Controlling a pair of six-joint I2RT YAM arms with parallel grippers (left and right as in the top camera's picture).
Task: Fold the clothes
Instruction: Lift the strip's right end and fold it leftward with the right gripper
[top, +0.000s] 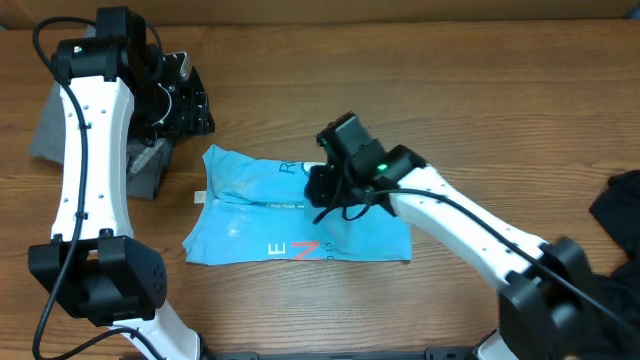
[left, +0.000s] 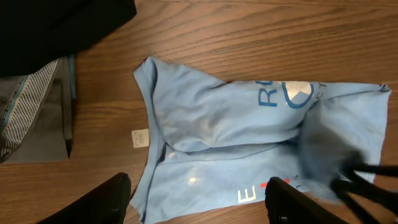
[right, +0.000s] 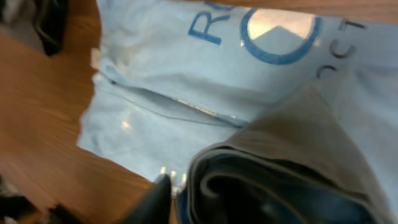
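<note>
Your left claw (left: 202, 199) hangs released, nothing btwn fingers, near the grey clothes (top: 48, 135), up-left of the light blue T-shirt (top: 262, 215) lying folded mid-surface. Your right claw (top: 322, 185) is above the shirt's upper-right part; can't tell its grip, view's too blurry.

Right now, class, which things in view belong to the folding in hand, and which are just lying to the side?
In hand:
- light blue T-shirt, lying partly folded in the middle
- its white tag, sticking out at one edge

Lying to the side:
- grey garment, at the left edge
- black garment, at the right edge
</note>
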